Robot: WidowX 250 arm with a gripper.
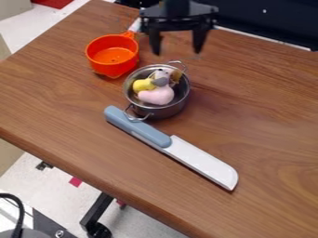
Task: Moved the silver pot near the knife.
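Orange pan [112,56] at left on the wooden table [267,121], upright, handle pointing toward the far edge. Silver pot [166,111] just to its right, upright, beside the blue-handled end of the knife [202,161]; near loop overlaps that handle in view, contact cannot be told. Pot contains a pink toy [156,95] and a yellow toy [142,85]. Knife lies flat, its white blade slanting right, toward the near edge. Gripper [177,52] above the table, beyond the pot, fingers wide apart, nothing between them.
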